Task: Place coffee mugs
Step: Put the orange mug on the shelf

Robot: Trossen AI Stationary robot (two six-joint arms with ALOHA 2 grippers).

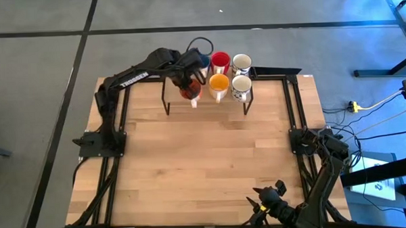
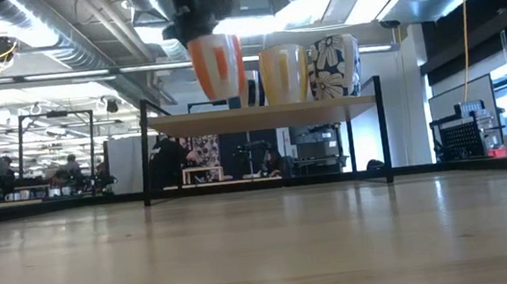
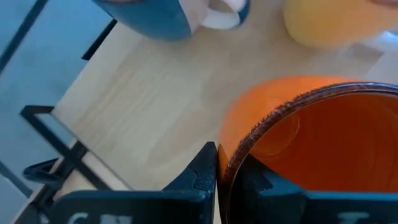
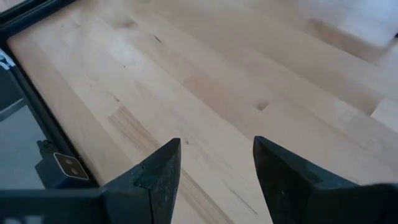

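Left end effector (image 2: 203,22) holds orange mug (image 2: 217,67) above shelf (image 2: 260,113); yellow mug (image 2: 283,73), floral mug (image 2: 334,66) beside.

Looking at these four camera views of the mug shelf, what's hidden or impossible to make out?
- Blue mug: high view, hidden under the left arm; left wrist view, cut off by the edge.
- Red mug: low view, hidden behind the front mugs.

- The worktop (image 1: 204,154) is pale, somewhat shiny wood with visible grain.
- The orange mug (image 3: 323,149) looks glossy, smooth ceramic.
- The shelf frame (image 2: 260,117) has thin black metal legs.
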